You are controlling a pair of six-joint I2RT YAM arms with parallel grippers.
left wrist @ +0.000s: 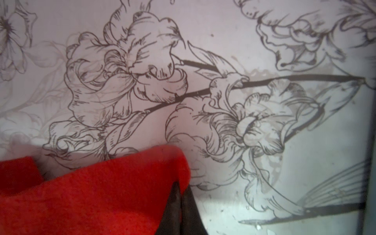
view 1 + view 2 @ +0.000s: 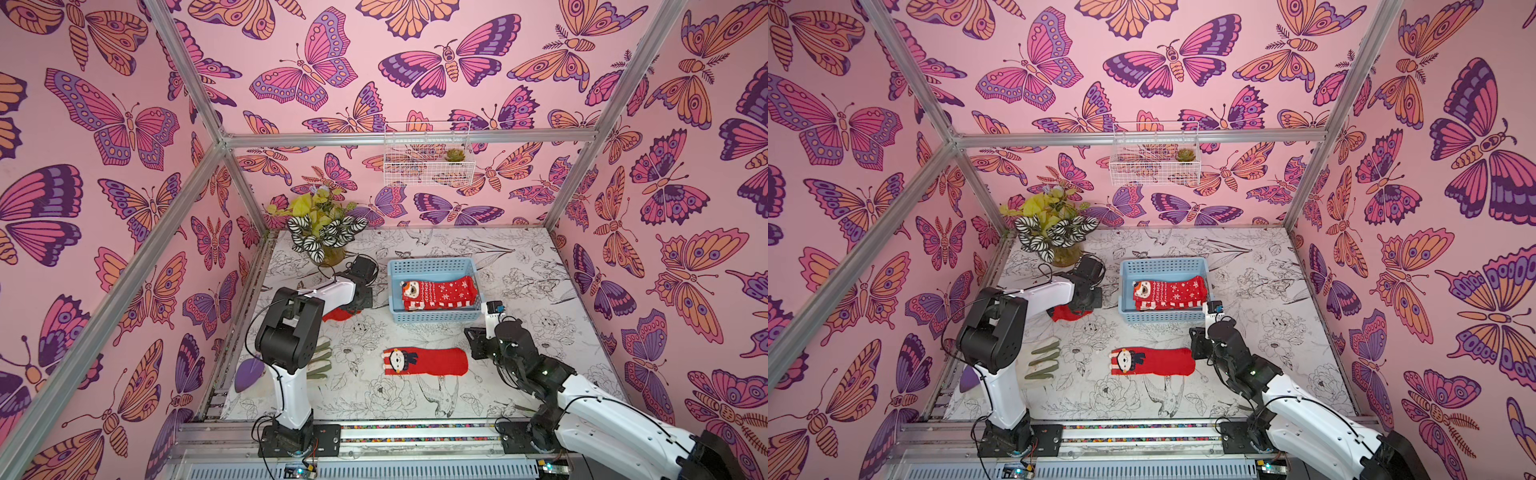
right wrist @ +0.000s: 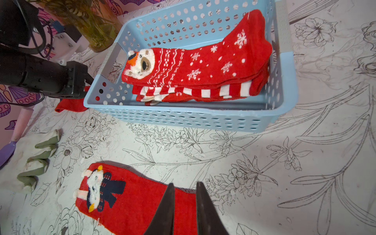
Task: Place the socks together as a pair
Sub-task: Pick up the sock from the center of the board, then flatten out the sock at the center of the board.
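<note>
1. The pairing is looking mostly done. A stack of socks is lying in the blue basket (image 3: pixel 183 113) at the far middle of the table (image 2: pixel 540 332). The snowflake sock (image 3: pixel 203 67) is on top and the striped sock (image 3: pixel 203 92) is showing under it. I cannot tell how many are lying beneath.
2. Two socks are lying outside the basket. The red sock with the dark figure (image 2: pixel 432 362) is lying flat at the near middle. A second red sock (image 1: pixel 91 193) is lying just left of the basket. Its pattern is hidden, so I am only judging it to be the mate.
3. The left gripper (image 1: pixel 182 184) is sitting on that second sock, its jaws closed and pinching the fabric's edge.
4. The right gripper (image 3: pixel 185 183) is hovering over the toe end of the figure sock. Its jaws are standing narrowly apart with nothing between them.
5. What is left, I judge, is bringing these two socks together.
6. A cream glove with olive-green fingertips (image 2: pixel 1044 359) is lying at the near left, beside a purple object (image 2: pixel 248 374). A vase of leaves (image 2: pixel 322 232) is standing at the far left, close to the left arm. Nothing is lying between the two loose socks.
</note>
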